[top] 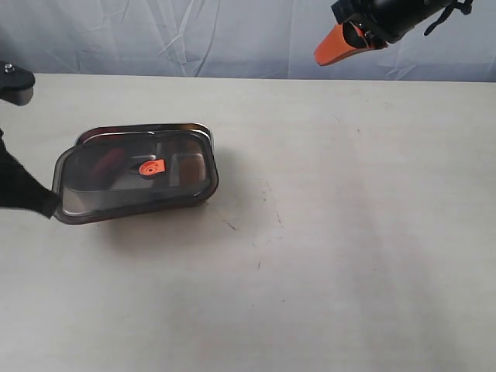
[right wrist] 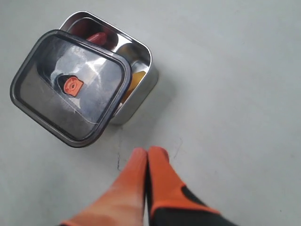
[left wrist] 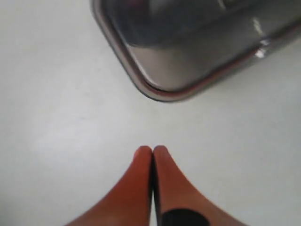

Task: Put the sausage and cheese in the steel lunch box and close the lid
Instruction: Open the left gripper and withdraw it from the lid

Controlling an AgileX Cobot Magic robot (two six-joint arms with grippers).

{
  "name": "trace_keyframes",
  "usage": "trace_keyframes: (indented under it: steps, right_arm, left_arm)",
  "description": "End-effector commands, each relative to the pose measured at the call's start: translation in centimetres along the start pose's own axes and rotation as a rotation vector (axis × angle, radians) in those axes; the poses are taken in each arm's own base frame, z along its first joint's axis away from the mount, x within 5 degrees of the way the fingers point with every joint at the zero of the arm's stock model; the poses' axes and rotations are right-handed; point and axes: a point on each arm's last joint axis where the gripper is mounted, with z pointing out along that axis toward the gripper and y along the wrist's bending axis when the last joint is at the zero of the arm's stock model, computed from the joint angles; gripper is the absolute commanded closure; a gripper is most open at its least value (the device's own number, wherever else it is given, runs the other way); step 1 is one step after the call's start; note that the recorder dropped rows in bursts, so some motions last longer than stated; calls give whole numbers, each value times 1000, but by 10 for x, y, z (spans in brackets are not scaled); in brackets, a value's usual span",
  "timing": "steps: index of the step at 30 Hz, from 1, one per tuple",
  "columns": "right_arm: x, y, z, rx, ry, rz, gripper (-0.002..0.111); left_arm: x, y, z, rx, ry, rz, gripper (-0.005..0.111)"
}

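1. Right wrist view tells the story: the lid lies skewed across the steel lunch box, overhanging one side and leaving the opposite edge uncovered.
2. Through that gap the sausage shows red in one compartment and the cheese shows yellow in the one beside it, so both are in.
3. Right hand hangs high over the worktop, well apart from the box, its fingers pressed together on nothing.
4. Left hand is moving well above the worktop, near a corner of the lid, clenched and empty too. It is not touching that corner.
5. What remains, by my reckoning, is squaring the lid up and pressing it home.
6. Here's the danger: nothing braces the box, so a nudge at that corner could slide the whole thing across the smooth worktop instead of turning the lid.
7. Pressing down while the lid is askew could seat one side only, or tip the lid's edge into the box onto the food.
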Motion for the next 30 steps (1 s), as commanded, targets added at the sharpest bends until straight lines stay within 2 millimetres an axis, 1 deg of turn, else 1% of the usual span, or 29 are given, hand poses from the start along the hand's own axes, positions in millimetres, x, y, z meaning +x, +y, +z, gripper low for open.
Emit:
trace_keyframes:
  steps: [1,6,10,15,19,24,30]
  right_arm:
    - [0,-2,-1,-6,-12,12,108]
    - [0,-1,-1,-8,-14,13,108]
    - [1,-1,-1,-17,-3,13,108]
    - [1,0,-1,-20,-1,13,108]
    - [1,0,-1,-20,-1,13,108]
    - [1,0,-1,-19,1,12,108]
    - [1,-1,-1,-17,3,11,108]
  left_arm:
    - [15,-15,0,163,145,16,107]
    - [10,-17,17,164,202,18,107]
    - [6,-23,41,199,299,-3,107]
    - [-7,-25,68,187,249,-9,107]
    - [-8,-27,83,181,296,-3,107]
    - [-12,-27,97,169,276,4,107]
    - [-15,-26,101,155,256,17,107]
